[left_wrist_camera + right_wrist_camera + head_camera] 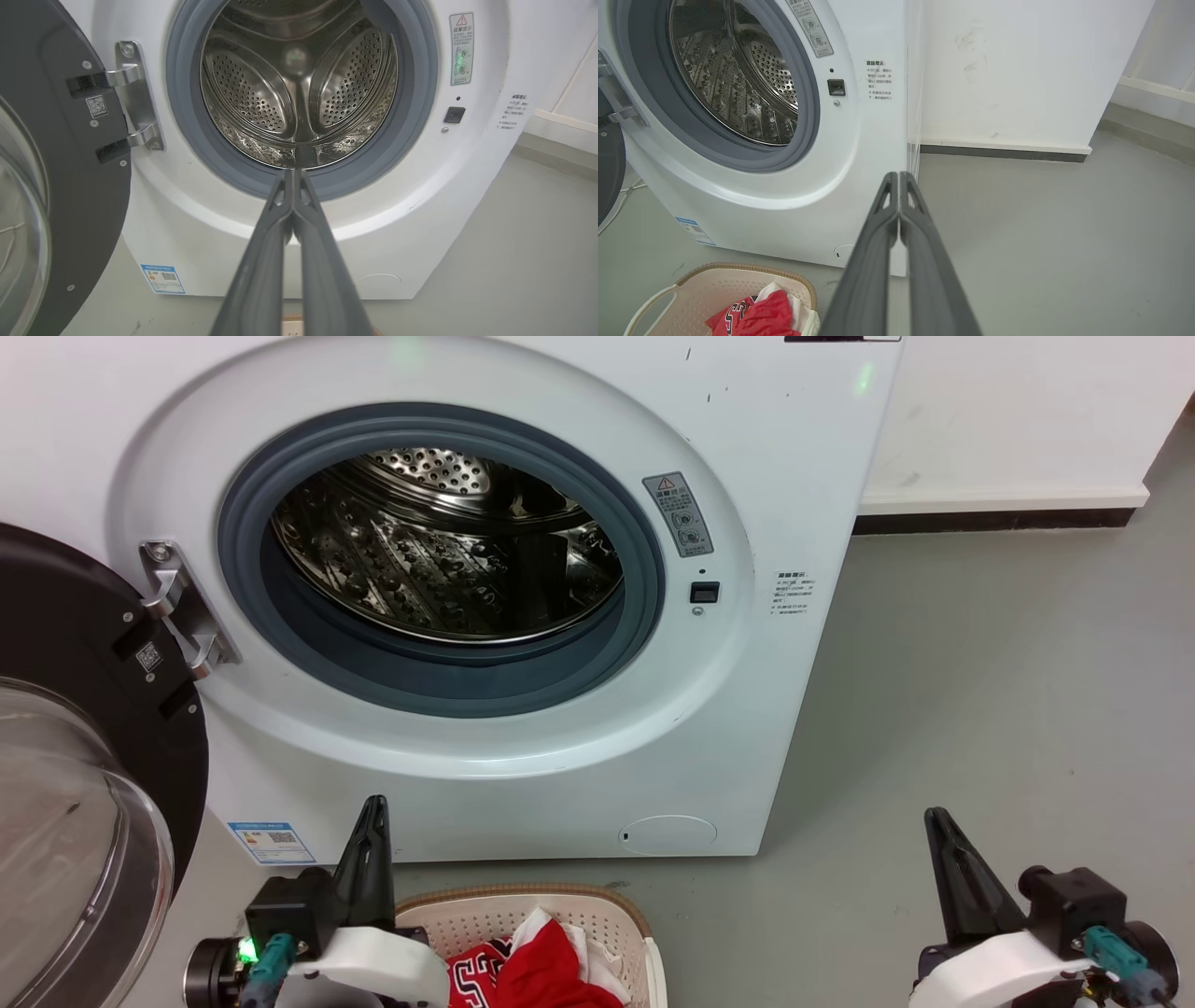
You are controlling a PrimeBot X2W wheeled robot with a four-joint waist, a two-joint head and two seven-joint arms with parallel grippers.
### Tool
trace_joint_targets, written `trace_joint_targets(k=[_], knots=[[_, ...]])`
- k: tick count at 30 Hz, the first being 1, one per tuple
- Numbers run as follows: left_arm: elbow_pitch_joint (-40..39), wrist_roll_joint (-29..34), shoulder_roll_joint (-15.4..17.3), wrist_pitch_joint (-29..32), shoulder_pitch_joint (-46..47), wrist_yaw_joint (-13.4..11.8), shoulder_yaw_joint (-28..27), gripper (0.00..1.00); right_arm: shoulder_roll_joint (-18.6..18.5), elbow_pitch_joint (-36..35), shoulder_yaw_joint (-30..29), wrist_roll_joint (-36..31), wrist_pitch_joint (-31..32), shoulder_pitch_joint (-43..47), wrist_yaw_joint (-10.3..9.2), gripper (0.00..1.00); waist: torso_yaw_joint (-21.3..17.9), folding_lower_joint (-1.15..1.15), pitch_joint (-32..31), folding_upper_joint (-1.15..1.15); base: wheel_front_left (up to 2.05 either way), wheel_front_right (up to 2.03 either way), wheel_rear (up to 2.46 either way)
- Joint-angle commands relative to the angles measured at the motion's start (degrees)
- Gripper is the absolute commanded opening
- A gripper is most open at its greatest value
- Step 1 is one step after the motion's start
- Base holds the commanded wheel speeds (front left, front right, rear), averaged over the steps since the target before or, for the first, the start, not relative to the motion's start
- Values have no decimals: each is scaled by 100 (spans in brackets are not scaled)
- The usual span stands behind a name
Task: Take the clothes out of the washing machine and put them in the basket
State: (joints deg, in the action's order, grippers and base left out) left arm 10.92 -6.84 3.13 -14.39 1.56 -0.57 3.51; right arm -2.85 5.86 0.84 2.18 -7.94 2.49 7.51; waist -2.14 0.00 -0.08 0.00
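Low at the front, the robot's left gripper (pixel 375 812) and right gripper (pixel 936 821) point up with their long dark fingers pressed together, pinching nothing. Between them, nearer the left one, the red basketball jersey with black-and-white lettering (pixel 541 975) lies bunched in the small cream-white perforated plastic basket with a brown woven rim (pixel 523 889). A small white cloth garment (pixel 590 959) is tucked against the jersey's right side. The basket stands on the grey floor (pixel 980 709) just in front of the large white front-loading washing machine (pixel 747 448). Its black-rimmed glass door (pixel 56 635) is swung wide on the left.

From where I stand the job looks as good as done. Both pieces are in the basket, and the perforated steel drum (pixel 439 560) behind the round grey gasket (pixel 448 681) shows only bare metal. I would say nothing is left to fetch, though from above the gasket's lower lip hides the very front of the drum floor.

That gap is what the left wrist view fills. It looks straight through the porthole to the back wall and the raised paddles, and I see no cloth there. The right wrist view takes the machine at a slant. It adds the basket's looped side handle, the washer's flat right flank and the white wall (pixel 1017 70) with its dark skirting, and it shows the clothes from the other side.
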Motion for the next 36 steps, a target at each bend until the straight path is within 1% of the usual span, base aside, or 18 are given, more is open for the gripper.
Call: trace_joint_targets(k=[1,18,31,36], knots=[[-35,-326,9,95,139,32,-85,0,-12,-77,-1,389,24,-75,0,0,4,0,0,0,0,0,0],[1,-2188,3,519,196,208,-265,0,-113,138,-53,2448,257,-288,-1,0,33,0,3,0,0,0,0],[51,-3373,-2,808,254,320,-399,0,-151,255,-106,3733,417,-400,-1,0,56,0,6,0,0,0,0],[66,-3704,-3,890,272,355,-439,0,-159,288,-124,4091,467,-439,-1,0,63,0,7,0,0,0,0]])
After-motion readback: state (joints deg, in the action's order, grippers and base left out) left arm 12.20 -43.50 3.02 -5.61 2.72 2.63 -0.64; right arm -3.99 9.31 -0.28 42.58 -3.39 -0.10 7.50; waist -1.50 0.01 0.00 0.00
